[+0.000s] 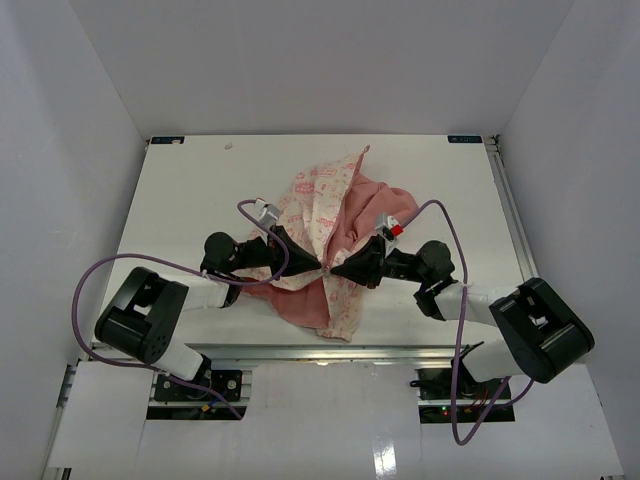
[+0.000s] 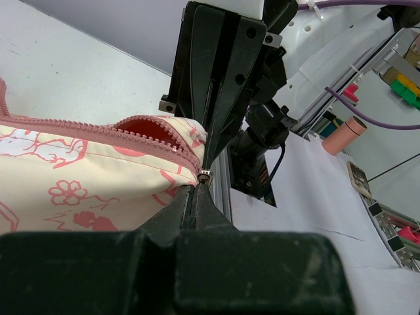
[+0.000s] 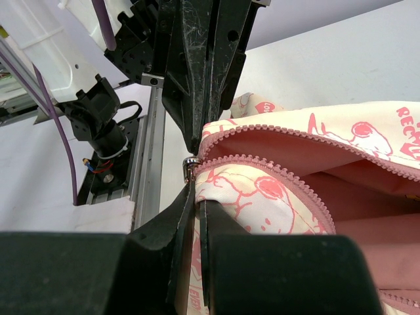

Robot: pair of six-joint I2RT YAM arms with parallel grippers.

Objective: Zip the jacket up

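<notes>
Two grippers meet nose to nose: left gripper [image 1: 312,264] and right gripper [image 1: 338,270] touch at the near hem of the jacket [image 1: 330,210], bunched in the middle of the table [image 1: 200,180]. Left wrist now: the left pair is pressed together on the cloth just under the metal slider [image 2: 205,174], pink teeth [image 2: 131,134] parted beyond. Right wrist: right fingers [image 3: 220,226] pinch the hem beside that slider, salmon lining [image 3: 295,147] gaping. Who holds the pull tab, I can't tell. Done well, I'd say: one claw anchors the bottom taut, the other draws the slider straight along the teeth, lining kept clear.
</notes>
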